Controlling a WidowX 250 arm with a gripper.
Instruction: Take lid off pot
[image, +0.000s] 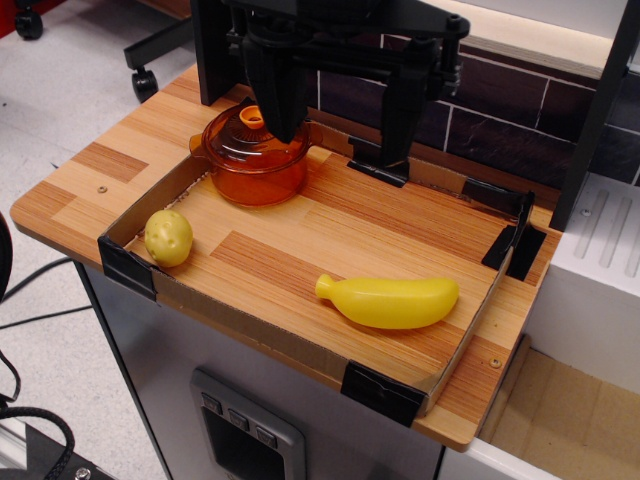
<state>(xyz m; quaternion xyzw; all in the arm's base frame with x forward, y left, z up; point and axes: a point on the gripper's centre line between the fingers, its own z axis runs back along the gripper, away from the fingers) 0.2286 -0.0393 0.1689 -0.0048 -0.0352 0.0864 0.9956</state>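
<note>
- Currently, in the only view (observation.image), the pot (252, 172) is seen at the back left corner of the walled wooden tray (300, 262), with the lid (245, 140) seated on it.
- The gripper (283, 128) is hung to the right of the pot; one dark finger is seen down beside the knob.
- Jaw is wide open: the fingertips are well apart and the second finger is made out at the right.
- Contact with the knob cannot be confirmed; touching or just apart is not resolved.
- Risk: the knob is small, so an off-centre close could be missed or the knob pinched on one edge and dropped.
- Risk: if the lid sits tight, the light pot could be lifted with it or tipped against the tray wall.
- Risk: a downward push could slide the pot toward the corner.
- Hidden: the lid's back right rim and the pot's rear handle are covered by the gripper; the arm's upper part is cut off by the frame top.
- The potato (169, 236) and banana (388, 301) are lying well apart from the pot, not in the way.
</note>
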